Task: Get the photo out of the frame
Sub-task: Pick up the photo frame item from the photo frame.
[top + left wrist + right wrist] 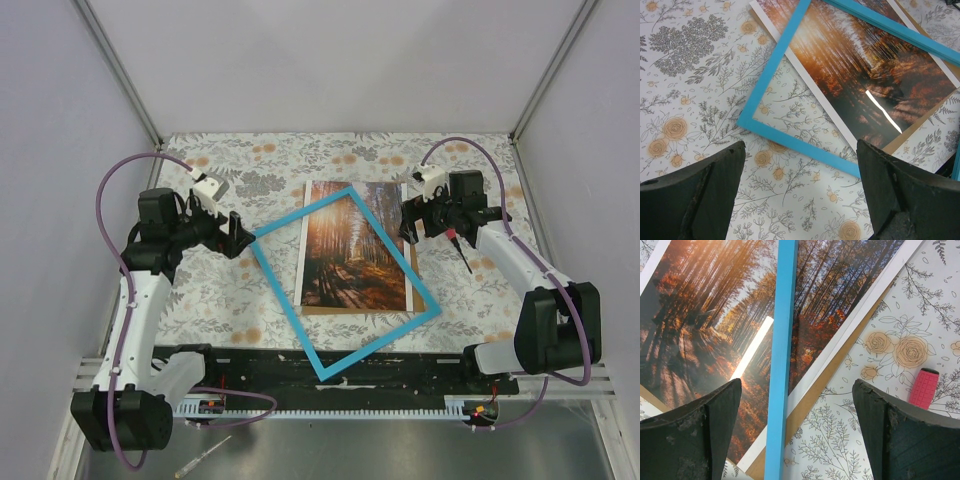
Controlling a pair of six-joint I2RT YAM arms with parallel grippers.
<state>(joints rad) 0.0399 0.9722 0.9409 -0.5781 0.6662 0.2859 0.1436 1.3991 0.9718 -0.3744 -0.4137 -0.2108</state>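
Observation:
The photo point(355, 245), an orange-brown forest path with a white edge, lies flat on the floral cover. The thin blue frame point(287, 309) lies loose and turned askew across it, so the photo shows partly inside and partly outside the border. My left gripper point(240, 238) hovers open just left of the frame's left corner. In the left wrist view that gripper point(800, 150) stands over the frame point(771, 75) corner, with the photo point(865, 75) beyond. My right gripper point(408, 222) is open at the photo's right edge. In the right wrist view it point(796, 385) straddles the frame bar point(782, 340) and the photo point(705, 315).
A brown board edge point(815, 395) shows under the photo. A thin tool with a pink ribbed grip point(923, 387) lies on the cover right of the photo. The frame's near corner reaches the black rail point(400, 365). Grey walls stand on three sides of the floral cover point(220, 300).

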